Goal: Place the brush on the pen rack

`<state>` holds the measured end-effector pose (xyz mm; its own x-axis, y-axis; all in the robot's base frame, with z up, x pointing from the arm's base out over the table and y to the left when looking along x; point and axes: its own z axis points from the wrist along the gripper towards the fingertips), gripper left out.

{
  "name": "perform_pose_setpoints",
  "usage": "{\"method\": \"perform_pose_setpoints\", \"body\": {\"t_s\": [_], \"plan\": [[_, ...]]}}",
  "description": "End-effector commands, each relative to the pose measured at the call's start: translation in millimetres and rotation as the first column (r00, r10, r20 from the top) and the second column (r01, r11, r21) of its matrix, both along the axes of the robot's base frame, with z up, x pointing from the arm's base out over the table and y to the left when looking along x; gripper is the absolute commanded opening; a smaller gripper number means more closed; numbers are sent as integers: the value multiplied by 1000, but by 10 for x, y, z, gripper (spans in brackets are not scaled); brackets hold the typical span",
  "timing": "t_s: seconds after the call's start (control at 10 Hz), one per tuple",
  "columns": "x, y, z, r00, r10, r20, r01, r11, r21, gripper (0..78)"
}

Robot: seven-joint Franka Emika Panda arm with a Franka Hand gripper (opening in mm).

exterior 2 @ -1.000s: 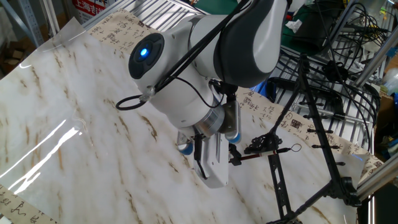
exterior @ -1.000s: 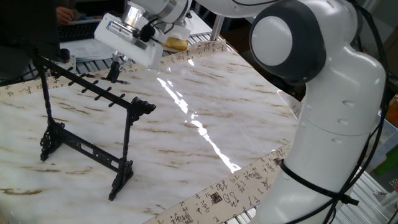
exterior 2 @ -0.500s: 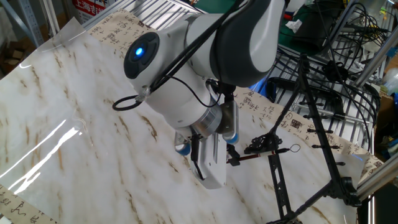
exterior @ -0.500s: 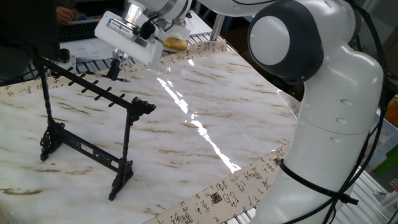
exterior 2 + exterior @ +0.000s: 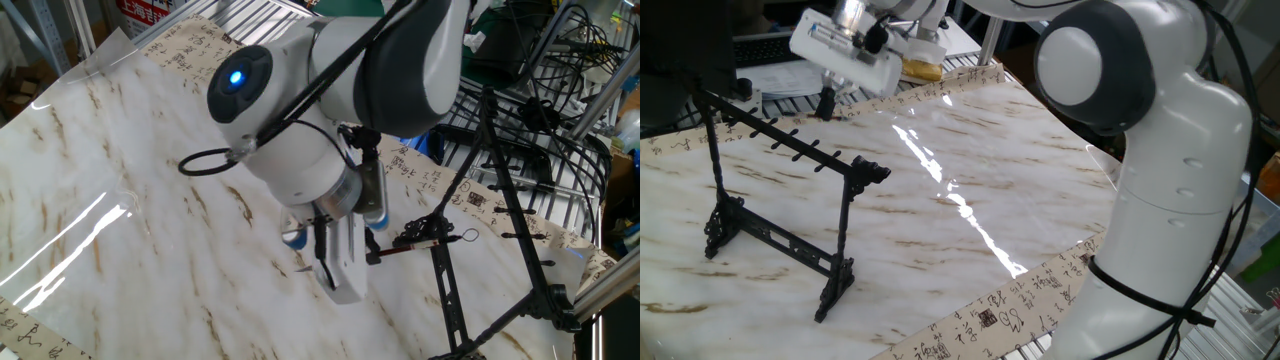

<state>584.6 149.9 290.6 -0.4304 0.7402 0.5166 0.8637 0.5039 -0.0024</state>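
The black pen rack (image 5: pixel 780 150) stands on the marble-patterned table at the left, its pegged top bar running from back left to an ornate end. My gripper (image 5: pixel 826 104) hangs behind the rack's far side, above the table. In the other fixed view the gripper (image 5: pixel 372 254) is shut on the middle of the thin dark brush (image 5: pixel 425 246). The brush lies level in the air, and its small loop points away from the gripper, past the rack's ornate end (image 5: pixel 418 236). In the first fixed view I can just make out the brush.
Strips of calligraphy paper (image 5: pixel 1000 310) border the table. The arm's white body (image 5: pixel 1180 180) fills the right side. Wire shelving and cables (image 5: pixel 540 90) crowd the space behind the rack. Papers and a yellowish object (image 5: pixel 923 68) lie at the far edge.
The gripper has barely moved above the table behind the rack, still holding the brush. The rack has not moved.
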Motion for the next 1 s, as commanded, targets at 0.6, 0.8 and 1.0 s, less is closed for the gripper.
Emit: {"method": "perform_pose_setpoints", "body": {"t_s": [0.6, 0.8, 1.0], "plan": [[299, -228, 173, 954, 283, 100, -263, 948, -180, 12], [315, -264, 139, 944, 302, 135, -276, 943, -186, 12], [319, -249, 51, 934, 315, 171, -280, 938, -203, 12]]}}
